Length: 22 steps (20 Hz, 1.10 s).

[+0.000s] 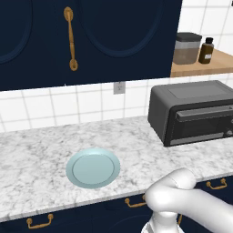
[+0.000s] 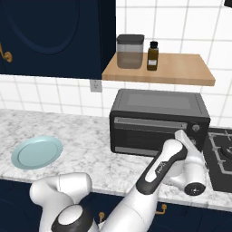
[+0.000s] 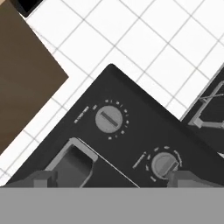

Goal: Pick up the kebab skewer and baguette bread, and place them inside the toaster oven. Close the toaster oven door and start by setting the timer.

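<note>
The toaster oven point(image 1: 191, 111) point(image 2: 158, 102) stands on the marble counter against the tiled wall. The toaster oven door point(image 1: 205, 124) point(image 2: 149, 131) is shut, its bar handle along the top. My gripper point(image 2: 180, 134) point(image 3: 116, 179) hovers open just in front of the oven's right-hand control panel point(image 3: 131, 131), nothing between its fingers. In the hand view two round knobs face me: one point(image 3: 108, 119) mid-panel and another point(image 3: 164, 164) close to my right fingertip point(image 3: 188, 178). The kebab skewer and the baguette bread are out of view.
A bare pale blue plate point(image 1: 93, 167) point(image 2: 36, 152) lies on the counter left of the oven. A wooden shelf point(image 2: 181, 68) above the oven carries a grey-lidded canister point(image 2: 130, 51) and a brown bottle point(image 2: 153, 55). A stove burner point(image 2: 222, 154) sits right of the oven.
</note>
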{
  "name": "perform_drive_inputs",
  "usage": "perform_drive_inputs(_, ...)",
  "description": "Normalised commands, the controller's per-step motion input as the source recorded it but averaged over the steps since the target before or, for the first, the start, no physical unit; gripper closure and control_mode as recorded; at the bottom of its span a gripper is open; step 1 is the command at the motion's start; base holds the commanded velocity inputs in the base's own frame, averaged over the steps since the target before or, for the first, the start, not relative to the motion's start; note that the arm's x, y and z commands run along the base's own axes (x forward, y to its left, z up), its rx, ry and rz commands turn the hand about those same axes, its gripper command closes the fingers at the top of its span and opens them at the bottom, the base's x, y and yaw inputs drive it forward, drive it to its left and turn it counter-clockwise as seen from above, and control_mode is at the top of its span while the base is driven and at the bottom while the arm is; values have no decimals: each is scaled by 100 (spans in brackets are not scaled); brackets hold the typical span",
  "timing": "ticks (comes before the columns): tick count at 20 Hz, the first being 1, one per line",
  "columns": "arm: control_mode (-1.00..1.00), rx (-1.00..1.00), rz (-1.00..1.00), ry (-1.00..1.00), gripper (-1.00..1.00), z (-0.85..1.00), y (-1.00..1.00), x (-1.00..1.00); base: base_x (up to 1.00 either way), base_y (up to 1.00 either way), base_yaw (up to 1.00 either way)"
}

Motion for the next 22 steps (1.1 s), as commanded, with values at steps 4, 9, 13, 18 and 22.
perform_drive_inputs(4,-100,5,0,4,-100,21,-7,9,0,0,0)
perform_drive_inputs(9,-100,1,0,5,-100,28,0,20,0,0,0)
perform_drive_inputs(13,-100,0,0,2,-100,7,-1,15,0,0,0)
perform_drive_inputs(18,-100,0,0,0,-100,0,0,10,0,0,0)
perform_drive_inputs(22,-100,0,0,0,-100,0,0,19,0,0,0)
